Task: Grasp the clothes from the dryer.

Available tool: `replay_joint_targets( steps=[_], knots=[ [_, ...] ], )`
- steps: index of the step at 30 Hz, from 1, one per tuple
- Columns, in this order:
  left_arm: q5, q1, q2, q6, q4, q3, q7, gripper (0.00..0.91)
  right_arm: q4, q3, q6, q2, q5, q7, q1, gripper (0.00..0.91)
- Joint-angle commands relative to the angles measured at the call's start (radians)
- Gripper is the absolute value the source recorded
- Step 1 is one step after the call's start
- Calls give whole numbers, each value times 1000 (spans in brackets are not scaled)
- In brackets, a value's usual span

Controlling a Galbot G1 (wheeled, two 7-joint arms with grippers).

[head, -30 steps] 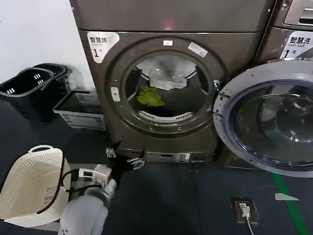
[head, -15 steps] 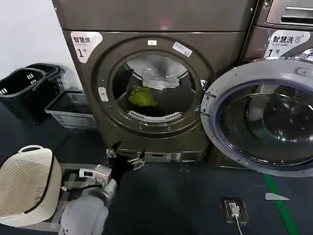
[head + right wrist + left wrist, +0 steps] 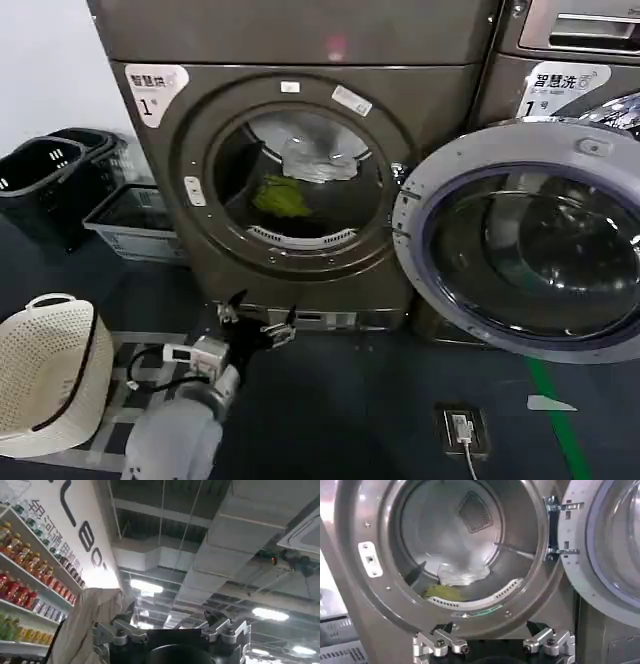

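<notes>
The large dark bronze-grey front-loading dryer [image 3: 290, 180] stands with its round glass-windowed door [image 3: 520, 240] swung fully aside to the robot's right. Inside the drum lie the clothes: a lime yellow-green fabric piece [image 3: 281, 197] low at the front, just behind the perforated lip, and a white to pale grey fabric piece [image 3: 318, 160] behind and above it. The left tool [image 3: 255, 318] hovers low before the machine's base panel, below the port, its fingers [image 3: 436, 644] spread wide and empty. The right tool [image 3: 170, 630] is held away from the work, pointing toward a ceiling, its fingers likewise spread and empty. A cream perforated plastic basket [image 3: 45, 375] stands on the floor to the robot's left. Risk, as a judgement: a rise kept too close to the machine could strike the port rim; a shallow reach could close on air or pinch only a fold that slips free.
</notes>
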Motion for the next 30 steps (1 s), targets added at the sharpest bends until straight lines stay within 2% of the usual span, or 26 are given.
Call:
replay_joint_targets(
  steps=[1,9,30],
  knots=[
    [-16,6,4,49,-3,-1,-15,907,-3,6,1,0,19,6,-1,907],
    [-15,4,4,49,1,-1,-14,907,-5,5,1,1,47,15,1,907],
    [-21,15,-1,49,-6,-8,-22,907,1,-6,3,1,52,4,1,907]
  ],
)
